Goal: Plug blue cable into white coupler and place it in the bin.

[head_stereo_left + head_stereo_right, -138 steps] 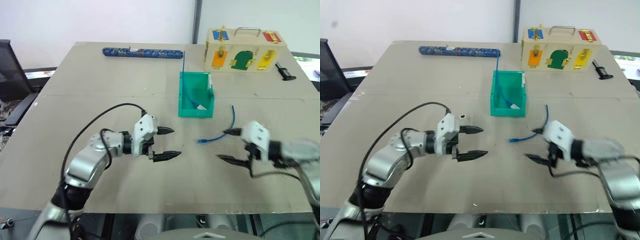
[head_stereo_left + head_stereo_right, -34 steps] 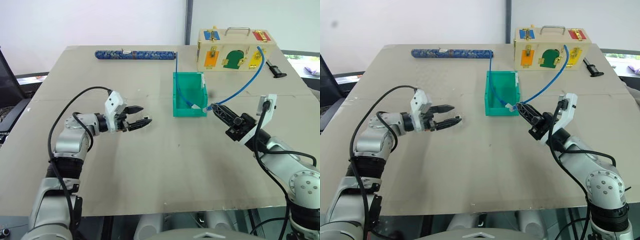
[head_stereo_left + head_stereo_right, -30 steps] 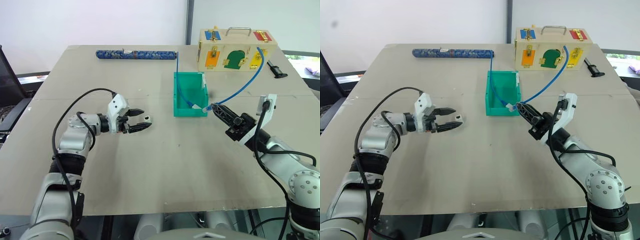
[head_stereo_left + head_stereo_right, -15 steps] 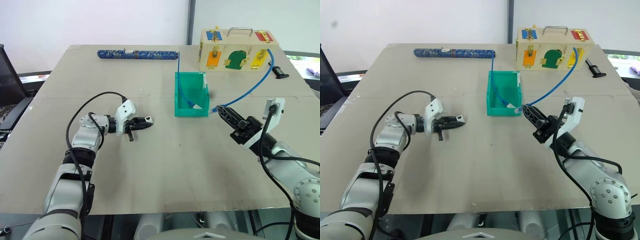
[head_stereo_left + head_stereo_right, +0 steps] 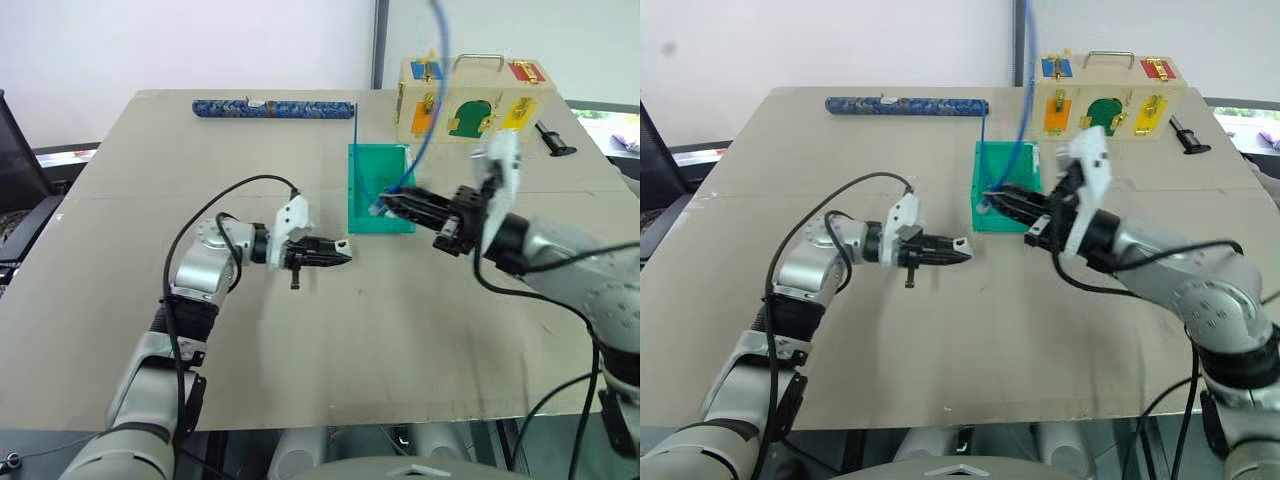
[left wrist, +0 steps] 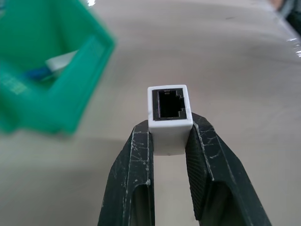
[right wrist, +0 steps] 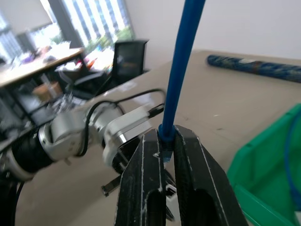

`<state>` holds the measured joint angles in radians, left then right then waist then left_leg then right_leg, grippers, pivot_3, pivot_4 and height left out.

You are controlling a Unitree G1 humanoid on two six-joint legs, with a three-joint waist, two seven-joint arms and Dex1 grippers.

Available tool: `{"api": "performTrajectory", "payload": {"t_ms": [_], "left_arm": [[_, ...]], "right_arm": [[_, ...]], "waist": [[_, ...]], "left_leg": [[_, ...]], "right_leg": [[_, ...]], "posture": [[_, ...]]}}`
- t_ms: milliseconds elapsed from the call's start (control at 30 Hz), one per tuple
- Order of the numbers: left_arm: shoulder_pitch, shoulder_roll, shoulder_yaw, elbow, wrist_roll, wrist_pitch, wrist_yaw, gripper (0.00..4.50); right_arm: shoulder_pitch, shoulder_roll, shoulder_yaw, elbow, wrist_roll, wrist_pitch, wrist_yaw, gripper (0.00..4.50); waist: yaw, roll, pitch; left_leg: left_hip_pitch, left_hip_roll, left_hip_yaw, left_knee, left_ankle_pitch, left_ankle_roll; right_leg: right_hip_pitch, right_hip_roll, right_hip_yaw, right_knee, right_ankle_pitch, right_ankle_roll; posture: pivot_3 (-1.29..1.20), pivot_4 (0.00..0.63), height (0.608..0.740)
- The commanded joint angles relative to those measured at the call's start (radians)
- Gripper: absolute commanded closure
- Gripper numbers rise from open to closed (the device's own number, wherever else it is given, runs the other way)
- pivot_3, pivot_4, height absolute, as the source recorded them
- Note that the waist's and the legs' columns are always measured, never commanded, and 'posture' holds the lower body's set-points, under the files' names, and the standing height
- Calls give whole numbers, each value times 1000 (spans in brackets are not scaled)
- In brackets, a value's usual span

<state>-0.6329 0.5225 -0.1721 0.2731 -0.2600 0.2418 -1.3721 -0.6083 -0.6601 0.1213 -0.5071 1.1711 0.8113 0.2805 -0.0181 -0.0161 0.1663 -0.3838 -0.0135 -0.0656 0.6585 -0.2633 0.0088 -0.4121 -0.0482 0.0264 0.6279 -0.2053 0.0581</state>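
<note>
Here is the bench (image 5: 330,360), broad and grey-brown, with the pale wooden box with coloured doors (image 5: 470,100) at its far edge around one o'clock and the dark-blue patterned roll (image 5: 272,107) lying at eleven o'clock. At the bench's middle stands the bin (image 5: 380,190), teal-green, with another blue lead and a white scrap already inside, and that is the first worry: a swing of either arm toward twelve o'clock could knock it or snag that lead. Just in front of the bin the two arms face each other. The right claw (image 7: 165,136) is pinched tight on the blue cable (image 7: 181,61) close to its plug end, and the rest of the cable rises steeply up and away toward twelve o'clock; I judge that long free length a risk, since its weight or a catch on the wooden box could twist the plug off line. The left claw (image 6: 168,141) is clamped on the white coupler (image 6: 169,120), held by its rear part with the dark socket facing outward, the two black fingers (image 6: 136,165) squeezing its sides. The grip covers only part of the block, so a push from the plug could, I think, tip or slide the coupler back between the fingers rather than seat it. Smallest of all is the plug itself, which I cannot make out clearly past the right claw's tips, so whether its clip faces the socket's notch is unclear; a wrong roll there would jam it at the mouth.
</note>
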Motion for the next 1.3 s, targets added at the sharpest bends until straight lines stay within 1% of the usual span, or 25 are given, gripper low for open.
{"api": "performTrajectory", "payload": {"t_ms": [33, 133, 267, 433, 633, 867, 1300], "left_arm": [[-33, -5, -12, -65, -16, 27, -3, 4183], [-48, -12, -24, -65, -9, 10, -5, 4183], [-32, -49, -89, 26, 98, -134, 49, 4183], [-19, -91, -142, 113, 171, -253, 84, 4183], [-39, -98, -173, 213, 235, -362, 98, 4183], [-58, -105, -171, 283, 239, -405, 91, 4183], [-88, -99, -168, 335, 236, -425, 51, 4183]], "right_arm": [[-69, -6, 78, 69, -136, 3, 170, 4500], [-102, 4, 129, 124, -236, -8, 274, 4500], [-100, 23, 156, 200, -344, -36, 375, 4500], [-87, 36, 188, 269, -477, -73, 458, 4500], [-76, 51, 233, 328, -610, -125, 544, 4500], [-34, 66, 235, 335, -682, -145, 594, 4500], [4, 116, 201, 366, -747, -165, 591, 4500]], "waist": [[0, 0, 0], [2, 0, 0], [4, 0, 0], [3, 0, 0], [3, 0, 0], [4, 0, 0], [1, 0, 0]], "left_leg": [[0, 0, 0, 0, 0, 0], [0, 0, 0, 0, 0, 0], [-1, -1, 0, 0, 0, 0], [-1, -1, 0, 0, 0, 0], [-1, -1, 0, 0, 0, 0], [-1, -1, 0, 2, 0, 0], [0, -1, 0, 7, 0, 0]], "right_leg": [[0, 0, 0, 0, 0, 0], [0, 0, -1, 0, 0, 0], [0, -1, -1, 0, 0, 0], [-1, -1, 0, 0, 0, 0], [-2, 0, -1, 1, 0, 0], [-1, -1, -1, 2, 0, 0], [0, 0, -1, 7, 0, 0]], "posture": [[0, 150, 740], [0, 150, 740], [0, 150, 740], [0, 150, 740], [0, 150, 740], [0, 150, 740], [0, 150, 740]]}}
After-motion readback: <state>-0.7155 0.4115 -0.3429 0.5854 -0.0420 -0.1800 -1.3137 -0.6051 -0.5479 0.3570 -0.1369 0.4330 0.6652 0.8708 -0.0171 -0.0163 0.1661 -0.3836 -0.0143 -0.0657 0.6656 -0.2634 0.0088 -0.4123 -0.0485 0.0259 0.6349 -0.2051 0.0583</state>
